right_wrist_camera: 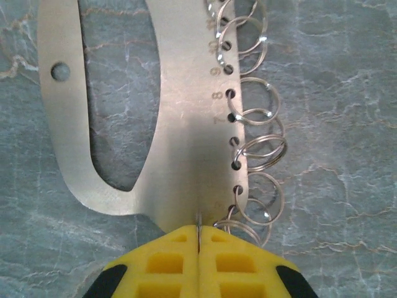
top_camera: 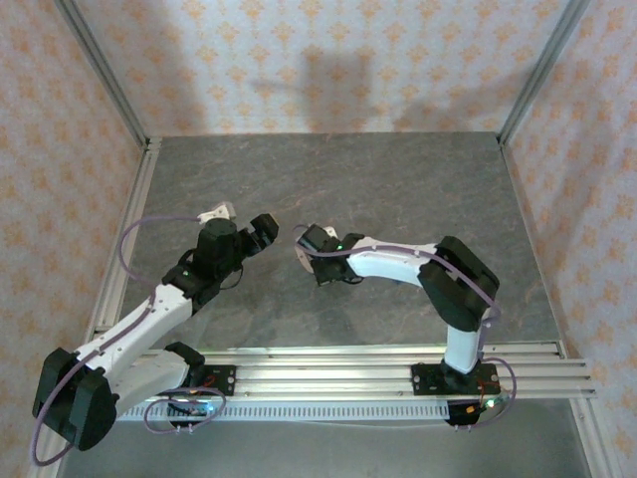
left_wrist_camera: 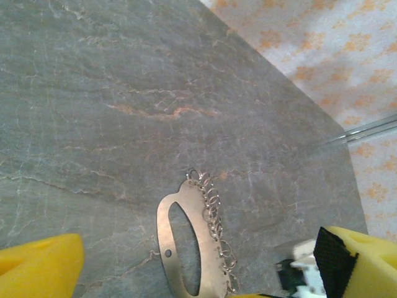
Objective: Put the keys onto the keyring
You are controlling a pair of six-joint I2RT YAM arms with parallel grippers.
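- The keyring (right_wrist_camera: 180, 124) was a thin, flat metal oval that looked stiff and light, with small split rings (right_wrist_camera: 257, 118) threaded through holes along one edge.
- It sat between the two arms, mid-counter (left_wrist_camera: 124, 93). I couldn't tell whether it was resting there or just lifted.
- The right end effector (right_wrist_camera: 197, 239) was pressed together on the plate's narrow end, pinching it.
- The left end effector (top_camera: 267, 231) stood spread wide nearby, holding nothing.
- The smooth metal seemed likely to slip or swivel. The solid band looked the better hold, the rings loose and fiddly.
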